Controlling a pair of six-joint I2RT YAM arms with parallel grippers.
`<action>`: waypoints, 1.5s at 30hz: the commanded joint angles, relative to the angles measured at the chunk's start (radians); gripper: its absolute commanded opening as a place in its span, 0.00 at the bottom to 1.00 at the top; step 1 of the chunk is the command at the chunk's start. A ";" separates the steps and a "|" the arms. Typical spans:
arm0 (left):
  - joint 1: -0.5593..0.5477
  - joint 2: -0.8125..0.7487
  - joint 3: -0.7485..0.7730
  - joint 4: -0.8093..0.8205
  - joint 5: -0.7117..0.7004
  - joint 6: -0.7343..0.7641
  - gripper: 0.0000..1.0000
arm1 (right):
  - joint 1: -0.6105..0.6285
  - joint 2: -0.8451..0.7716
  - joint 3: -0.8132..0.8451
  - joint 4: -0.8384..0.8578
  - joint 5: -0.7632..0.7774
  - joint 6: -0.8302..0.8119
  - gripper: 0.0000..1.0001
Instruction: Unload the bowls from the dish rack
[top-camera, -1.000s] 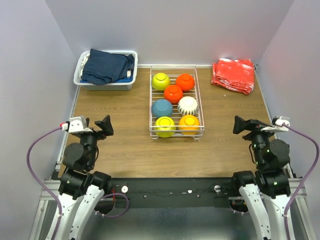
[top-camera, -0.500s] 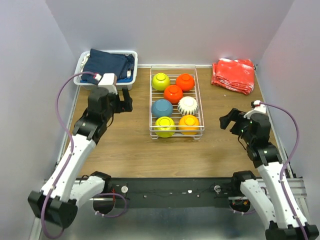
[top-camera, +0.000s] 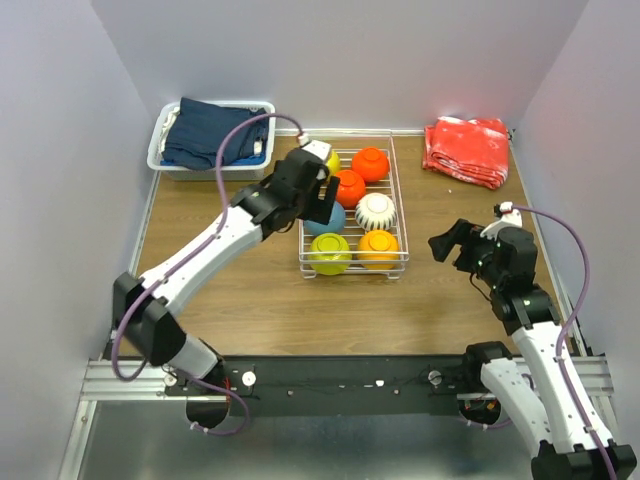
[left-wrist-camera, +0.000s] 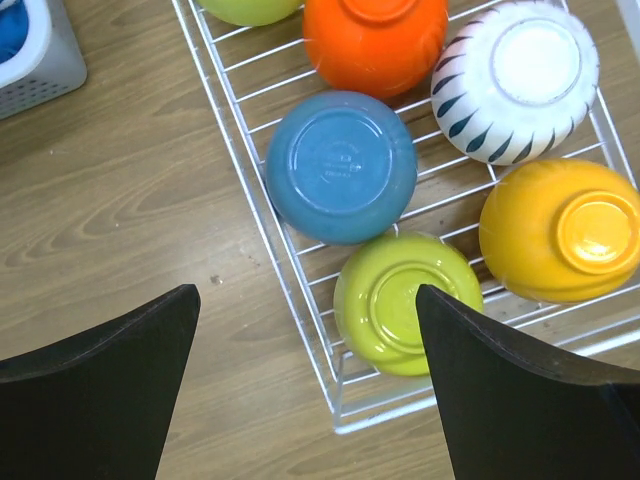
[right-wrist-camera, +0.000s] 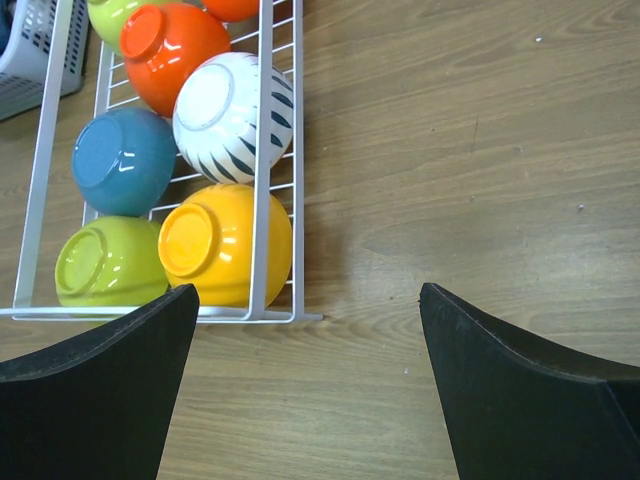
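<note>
The white wire dish rack (top-camera: 353, 271) stands mid-table and holds several bowls upside down: red-orange (top-camera: 371, 163), a second red-orange (top-camera: 349, 187), white with dark stripes (top-camera: 376, 210), orange (top-camera: 379, 246), yellow-green (top-camera: 330, 252) and blue (top-camera: 326, 220). My left gripper (top-camera: 322, 203) hangs open over the rack's left side, hiding part of the blue bowl and a yellow-green one behind it. In the left wrist view the rack's left rim (left-wrist-camera: 262, 212) runs between the fingers, with the blue bowl (left-wrist-camera: 340, 165) ahead. My right gripper (top-camera: 446, 240) is open over bare wood, right of the rack.
A white bin of dark-blue cloth (top-camera: 212, 140) sits at the back left. A crumpled red cloth (top-camera: 467, 148) lies at the back right. Grey walls close in both sides of the wooden table.
The left arm has swung forward and right, from beside the bin to over the rack's left side. The right gripper has crept slightly left. Both stay open.
</note>
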 joint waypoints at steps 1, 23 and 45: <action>-0.073 0.155 0.154 -0.188 -0.160 0.027 0.99 | 0.004 0.013 -0.016 0.036 -0.032 0.002 1.00; -0.149 0.560 0.525 -0.231 -0.188 0.110 0.99 | 0.004 0.102 -0.025 0.057 -0.133 -0.009 1.00; -0.149 0.731 0.579 -0.203 -0.314 0.169 0.99 | 0.004 0.079 -0.043 0.044 -0.130 -0.024 1.00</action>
